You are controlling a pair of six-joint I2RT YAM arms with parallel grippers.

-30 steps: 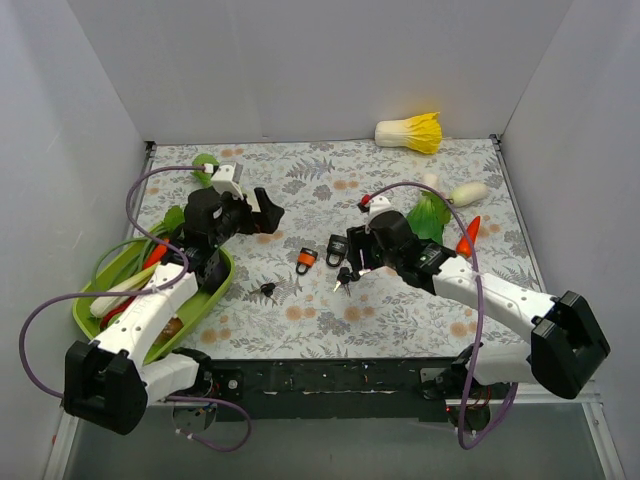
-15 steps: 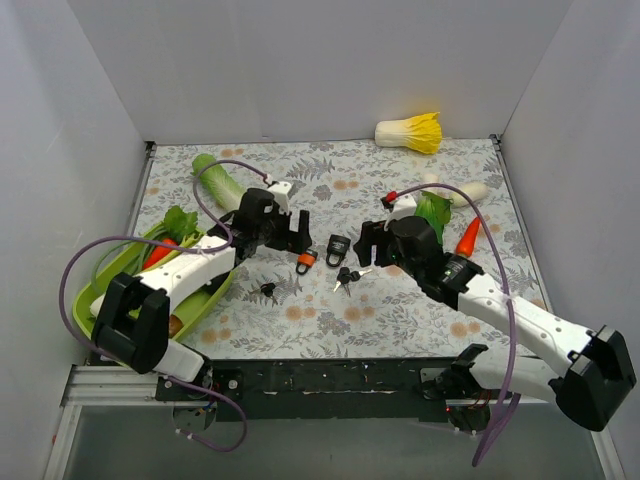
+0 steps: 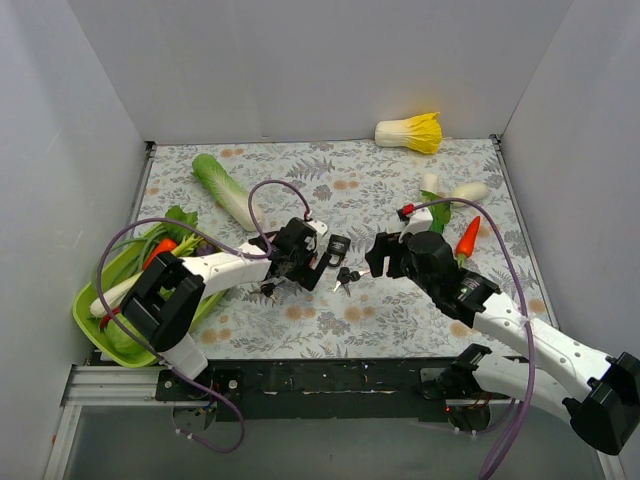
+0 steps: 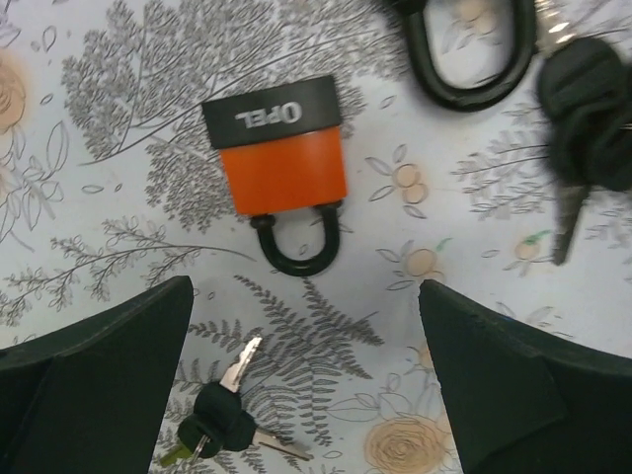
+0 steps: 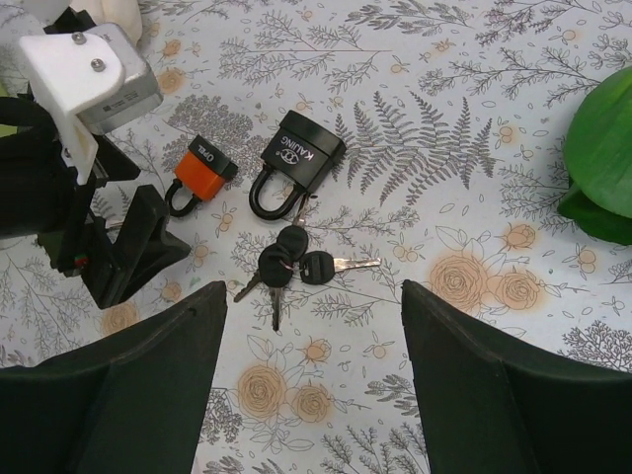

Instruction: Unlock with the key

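Note:
An orange padlock (image 4: 283, 173) lies flat on the patterned table, its black shackle pointing toward my left gripper (image 4: 306, 395). That gripper hovers just above it, open and holding nothing. A small pair of keys (image 4: 222, 420) lies between its fingers. Beside the orange padlock (image 5: 200, 175) sits a black padlock (image 5: 301, 158), with a bunch of black-headed keys (image 5: 291, 267) just below it. My right gripper (image 5: 311, 395) hangs open above the table short of that bunch. From above, the left gripper (image 3: 312, 265) covers the orange padlock and the right gripper (image 3: 378, 255) faces it across the key bunch (image 3: 346, 277).
A green tray (image 3: 100, 310) of vegetables sits at the left edge. A long green cabbage (image 3: 225, 190) lies at the back left and a yellow-white cabbage (image 3: 410, 132) by the back wall. A carrot (image 3: 467, 237), a white radish (image 3: 465, 192) and a green leaf (image 5: 602, 168) are at the right.
My left arm has come down towards the table, ending over the orange padlock. My right gripper has backed off to the right of the keys and opened wider.

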